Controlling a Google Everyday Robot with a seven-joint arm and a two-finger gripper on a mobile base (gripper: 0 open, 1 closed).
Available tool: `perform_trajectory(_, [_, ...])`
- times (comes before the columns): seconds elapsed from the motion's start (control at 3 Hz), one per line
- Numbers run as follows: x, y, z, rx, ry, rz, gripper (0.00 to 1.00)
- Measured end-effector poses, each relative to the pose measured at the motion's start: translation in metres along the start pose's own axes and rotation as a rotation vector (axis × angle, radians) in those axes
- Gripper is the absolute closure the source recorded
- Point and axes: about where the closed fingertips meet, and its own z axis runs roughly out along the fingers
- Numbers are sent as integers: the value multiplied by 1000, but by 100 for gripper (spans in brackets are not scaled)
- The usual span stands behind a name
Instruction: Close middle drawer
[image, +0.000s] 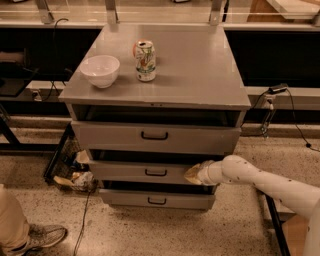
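Observation:
The middle drawer (145, 171) is a low grey front with a small black bar handle (155, 173). It stands out only a little from the grey cabinet (200, 75), with a dark gap above it. My white arm comes in from the lower right. My gripper (194, 174) presses against the right end of the drawer's front. The top drawer (155, 136) stands out a little further. The lowest drawer (156, 199) sits below.
A white bowl (100, 70) and a drink can (145, 60) stand on the cabinet top. A black wire basket with rubbish (70, 167) sits at the cabinet's left. A person's leg and shoe (25, 235) are at the lower left. Cables (292, 120) hang at the right.

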Motion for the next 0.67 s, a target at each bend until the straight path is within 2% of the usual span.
perform_trajectory(0.33, [-2, -1, -10, 22, -18, -17, 100])
perform_trajectory(0.67, [2, 13, -35, 48, -24, -18, 100])
